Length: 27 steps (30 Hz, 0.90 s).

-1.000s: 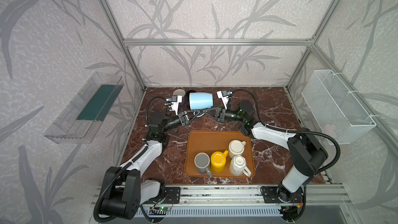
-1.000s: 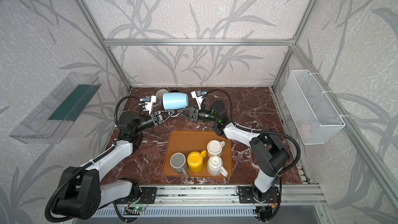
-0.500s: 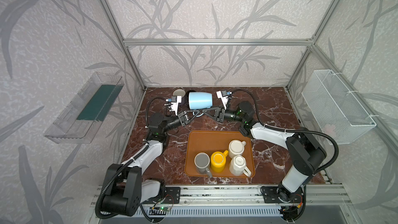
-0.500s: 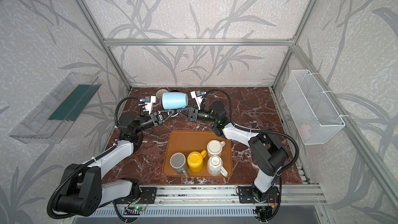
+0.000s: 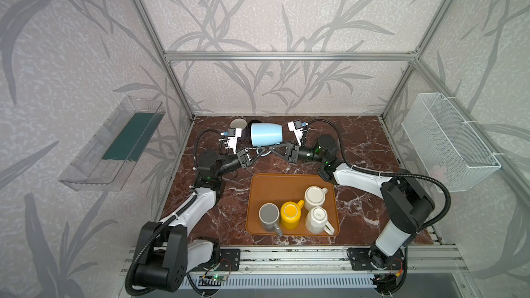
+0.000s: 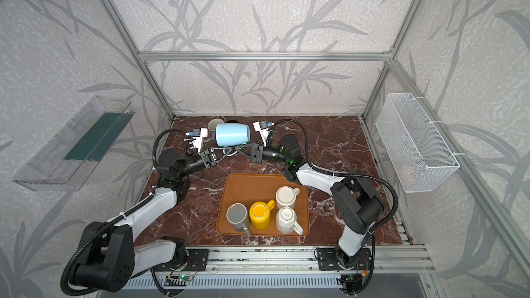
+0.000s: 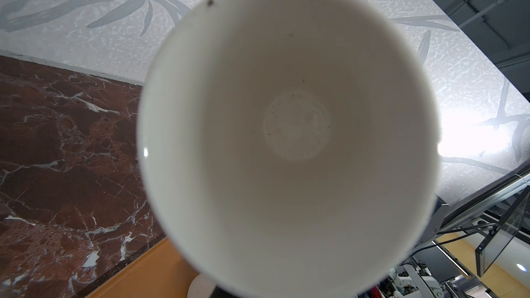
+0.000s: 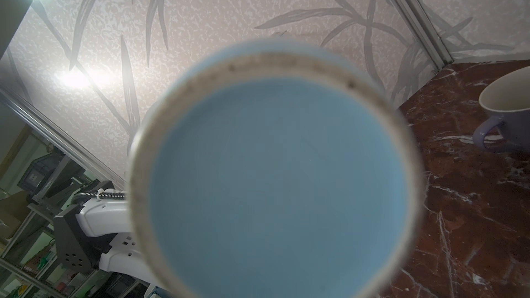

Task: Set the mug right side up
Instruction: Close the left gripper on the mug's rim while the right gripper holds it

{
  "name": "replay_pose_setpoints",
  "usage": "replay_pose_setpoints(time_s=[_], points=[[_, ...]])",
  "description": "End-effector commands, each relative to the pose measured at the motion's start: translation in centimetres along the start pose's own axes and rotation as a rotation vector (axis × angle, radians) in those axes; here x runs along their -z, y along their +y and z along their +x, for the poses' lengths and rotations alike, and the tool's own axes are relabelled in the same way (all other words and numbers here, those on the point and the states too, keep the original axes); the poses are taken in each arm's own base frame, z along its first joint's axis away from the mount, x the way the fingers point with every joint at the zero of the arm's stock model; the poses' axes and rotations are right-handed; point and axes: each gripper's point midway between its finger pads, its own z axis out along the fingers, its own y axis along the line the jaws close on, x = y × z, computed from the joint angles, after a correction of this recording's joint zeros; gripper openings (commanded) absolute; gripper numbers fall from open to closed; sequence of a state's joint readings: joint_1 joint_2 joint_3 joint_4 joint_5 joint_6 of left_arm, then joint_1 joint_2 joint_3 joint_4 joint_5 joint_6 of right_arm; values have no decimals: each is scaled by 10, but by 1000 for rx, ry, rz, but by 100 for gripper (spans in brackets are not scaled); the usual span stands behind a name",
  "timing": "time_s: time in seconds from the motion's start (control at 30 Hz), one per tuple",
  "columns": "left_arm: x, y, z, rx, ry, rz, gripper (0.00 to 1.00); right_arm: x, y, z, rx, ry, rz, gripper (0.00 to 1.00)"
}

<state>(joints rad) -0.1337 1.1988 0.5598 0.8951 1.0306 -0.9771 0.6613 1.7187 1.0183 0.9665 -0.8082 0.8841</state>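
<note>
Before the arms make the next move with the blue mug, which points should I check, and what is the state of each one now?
1. Blue mug lifted off the table: ok, it lies on its side in the air.
2. Left hand closed under the mug: ok.
3. Right hand closed under the mug too: ok, but the exact contact is hidden.
4. Mug right side up: not ok, its opening faces sideways.
5. Clearance from the lilac mug behind it: cannot tell.
6. Free place on the tray: ok, its back part is bare.
</note>
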Motion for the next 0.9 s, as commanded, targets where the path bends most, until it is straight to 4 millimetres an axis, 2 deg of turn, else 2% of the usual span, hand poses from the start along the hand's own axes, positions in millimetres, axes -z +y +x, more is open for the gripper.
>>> replay_pose_setpoints(time_s=[0.0, 0.13, 0.3, 0.43, 0.5, 0.77, 0.87], points=[[3, -25, -26, -91, -80, 5, 0, -6, 4, 16, 52, 63, -22, 6], [5, -22, -27, -93, -77, -52, 0, -4, 2, 13, 42, 53, -16, 16], [8, -20, -28, -101, -82, -102, 0, -1, -1, 11, 34, 44, -5, 18], [9, -20, -30, -102, -88, -116, 0, -1, -3, 12, 25, 45, -2, 33], [9, -20, -30, -100, -91, -117, 0, 0, -4, 13, 20, 45, 0, 36], [10, -20, -34, -103, -100, -135, 0, 6, -9, 12, 8, 40, 18, 42], [11, -16, -34, -103, -94, -172, 0, 11, -17, 11, -27, 38, 46, 52]])
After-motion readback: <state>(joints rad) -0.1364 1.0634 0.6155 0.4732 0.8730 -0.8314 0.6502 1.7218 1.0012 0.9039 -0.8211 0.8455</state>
